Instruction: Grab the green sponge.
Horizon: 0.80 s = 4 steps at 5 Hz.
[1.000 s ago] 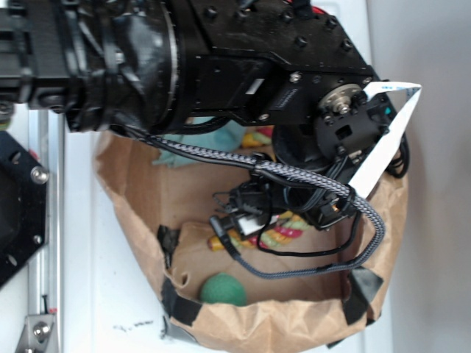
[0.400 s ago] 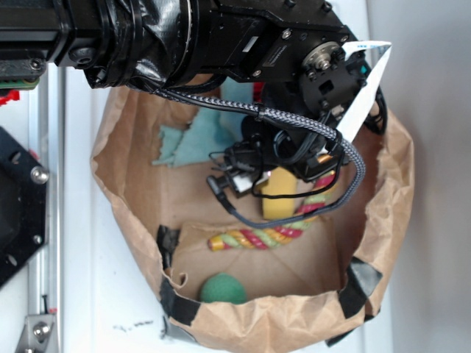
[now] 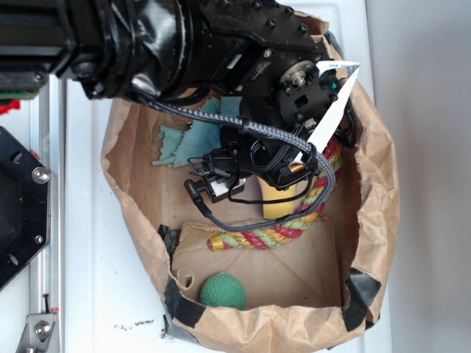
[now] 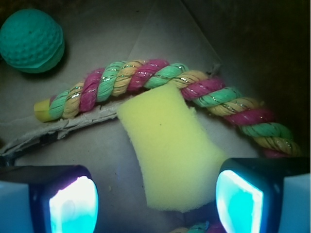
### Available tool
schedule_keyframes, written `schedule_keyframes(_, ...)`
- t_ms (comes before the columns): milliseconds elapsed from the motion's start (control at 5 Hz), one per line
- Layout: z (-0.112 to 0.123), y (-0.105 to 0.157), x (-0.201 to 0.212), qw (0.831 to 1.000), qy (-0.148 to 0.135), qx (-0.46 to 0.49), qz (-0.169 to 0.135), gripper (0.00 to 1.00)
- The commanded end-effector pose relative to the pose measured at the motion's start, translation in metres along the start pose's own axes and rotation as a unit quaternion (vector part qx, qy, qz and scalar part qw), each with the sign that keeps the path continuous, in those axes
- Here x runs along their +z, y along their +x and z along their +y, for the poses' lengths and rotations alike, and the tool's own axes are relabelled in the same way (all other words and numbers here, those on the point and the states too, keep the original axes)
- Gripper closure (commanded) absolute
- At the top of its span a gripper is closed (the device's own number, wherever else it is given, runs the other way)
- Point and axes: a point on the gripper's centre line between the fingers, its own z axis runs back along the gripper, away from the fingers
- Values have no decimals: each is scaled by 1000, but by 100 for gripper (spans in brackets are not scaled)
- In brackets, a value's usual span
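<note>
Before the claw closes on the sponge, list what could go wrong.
1. The sponge touches the rope at its far edge, and rope also shows at the near edge, so the open claw may snag rope too.
2. The sponge lies tilted between the fingers, so it may twist or slip out.
3. The arm's cables hang low inside the paper bag and might catch.

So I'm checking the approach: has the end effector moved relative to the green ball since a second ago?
Yes. In the exterior view the end effector has moved up the picture, away from the green ball, uncovering the rope.
</note>
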Motion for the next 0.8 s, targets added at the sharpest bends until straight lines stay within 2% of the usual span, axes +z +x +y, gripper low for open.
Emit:
schedule_keyframes(0,-2,17,14,999,19,-32,-11,0)
schedule_keyframes(400,16,30,33,997,59,-28,-35,0)
schedule_keyframes(600,19,27,23,998,47,-26,-26,0)
